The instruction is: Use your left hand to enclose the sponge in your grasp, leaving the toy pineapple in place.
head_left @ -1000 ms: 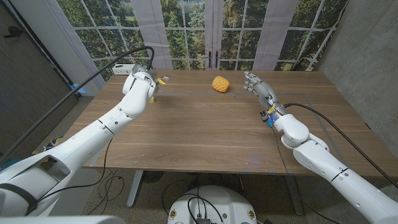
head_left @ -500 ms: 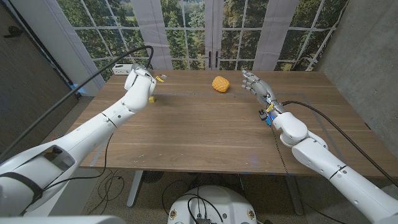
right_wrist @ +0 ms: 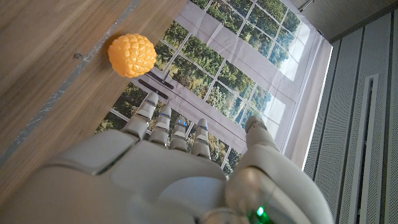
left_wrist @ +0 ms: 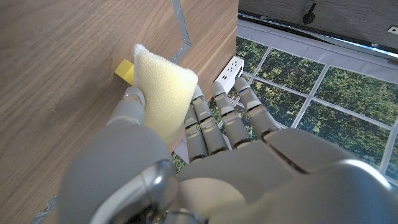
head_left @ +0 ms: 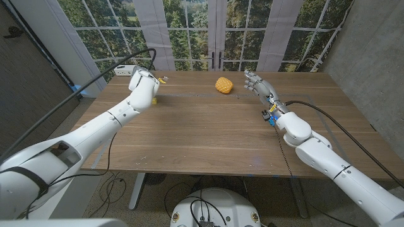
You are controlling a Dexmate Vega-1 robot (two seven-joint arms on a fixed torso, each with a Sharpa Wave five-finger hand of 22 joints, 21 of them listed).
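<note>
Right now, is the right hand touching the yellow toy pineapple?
No, the right hand is open beside the yellow toy pineapple, with bare table between them.

The wooden table (head_left: 208, 135) filled the middle of the frame. In the upper left, the left hand (head_left: 144, 84) was at the table's far edge, a small yellow block (head_left: 154, 99) showing just beneath it. The toy pineapple (head_left: 222, 85) sat at upper centre. Just right of it, apart, the right hand (head_left: 257, 83) stood with fingers spread, holding nothing.
</note>
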